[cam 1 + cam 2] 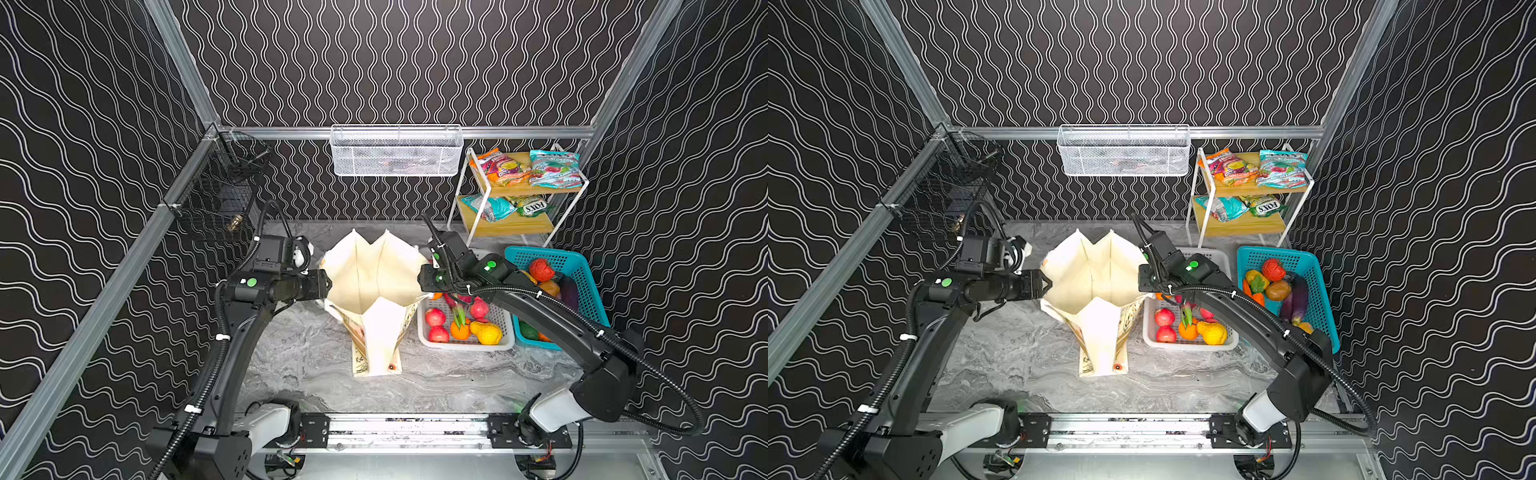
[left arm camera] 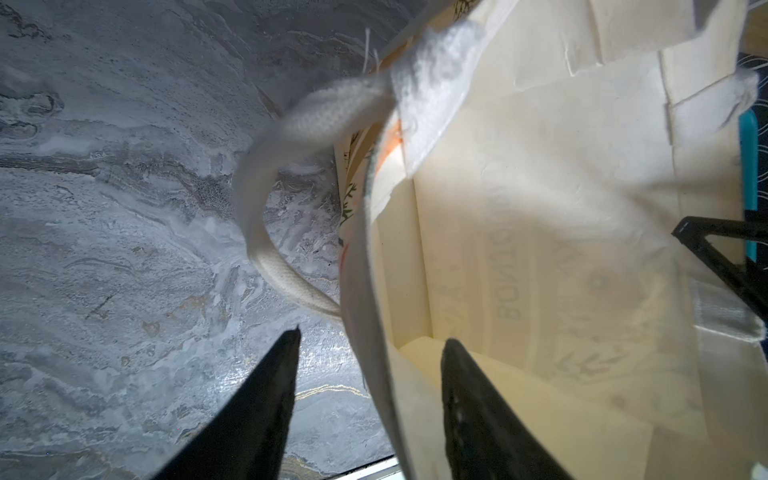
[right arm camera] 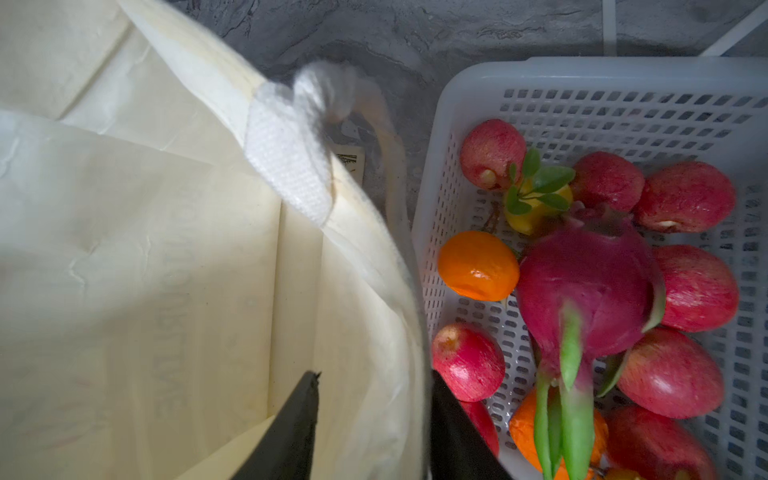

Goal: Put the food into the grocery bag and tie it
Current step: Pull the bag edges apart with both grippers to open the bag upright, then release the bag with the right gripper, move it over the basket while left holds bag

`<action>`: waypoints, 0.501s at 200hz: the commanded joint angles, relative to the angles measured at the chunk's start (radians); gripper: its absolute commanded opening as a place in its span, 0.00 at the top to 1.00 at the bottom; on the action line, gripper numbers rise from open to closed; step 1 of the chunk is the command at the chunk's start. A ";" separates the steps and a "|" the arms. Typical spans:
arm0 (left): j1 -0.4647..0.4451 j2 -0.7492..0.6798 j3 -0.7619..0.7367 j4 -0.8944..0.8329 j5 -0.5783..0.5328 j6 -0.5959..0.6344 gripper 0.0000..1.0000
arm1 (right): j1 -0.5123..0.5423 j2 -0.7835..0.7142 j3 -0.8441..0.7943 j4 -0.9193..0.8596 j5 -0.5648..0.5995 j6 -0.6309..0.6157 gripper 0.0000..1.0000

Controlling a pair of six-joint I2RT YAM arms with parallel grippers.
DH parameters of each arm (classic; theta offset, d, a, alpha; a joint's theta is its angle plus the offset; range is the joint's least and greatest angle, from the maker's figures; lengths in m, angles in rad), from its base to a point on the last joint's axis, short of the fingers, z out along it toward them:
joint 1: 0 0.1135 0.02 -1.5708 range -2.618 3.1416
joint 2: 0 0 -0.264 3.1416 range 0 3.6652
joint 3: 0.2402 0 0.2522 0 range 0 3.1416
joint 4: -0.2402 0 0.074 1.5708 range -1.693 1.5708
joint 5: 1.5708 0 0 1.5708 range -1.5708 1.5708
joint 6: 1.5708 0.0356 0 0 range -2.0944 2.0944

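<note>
Down at the front, the rail (image 1: 407, 428) carries both arms, and they reach in over the grey table (image 1: 299, 361) from either side. The bag (image 1: 374, 274) stands upright mid-table, mouth spread wide. The left gripper (image 2: 374, 334) is at the bag's left rim with its fingers parted, one outside over the table and one inside. The rim runs loose between them, and nothing is clamped. A white strap (image 2: 257, 208) droops outside that rim. Across at the right rim, the right gripper (image 3: 375, 373) matches it: fingers apart, one inside the bag, one outside. The rim passes between them close to the outer finger, and whether it touches cannot be told. Just beside the bag on the right sits the white basket (image 3: 540, 75), and there is the food. The dragon fruit (image 3: 582, 282) lies on top of red fruits (image 3: 698, 286), with the orange (image 3: 478, 266) just beside it. Next along, the teal basket (image 1: 582, 270) holds the red ribbed fruit (image 1: 541, 269). Farther back, the shelf (image 1: 515, 192) carries the teal packet (image 1: 555, 168) on its top level, next to an orange packet (image 1: 500, 168).
</note>
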 commanded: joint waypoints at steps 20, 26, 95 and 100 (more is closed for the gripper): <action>0.031 0.004 0.009 0.005 0.042 0.000 0.57 | 0.001 -0.028 0.001 0.034 -0.003 0.010 0.46; 0.032 0.004 0.011 0.007 0.047 0.000 0.59 | 0.001 -0.032 0.001 0.033 -0.001 0.010 0.44; 0.034 0.012 0.002 0.025 0.095 0.000 0.87 | 0.001 -0.131 -0.008 0.061 0.091 0.030 0.33; 0.034 0.013 0.000 0.025 0.094 0.002 0.88 | 0.001 -0.144 -0.014 0.065 0.112 0.036 0.33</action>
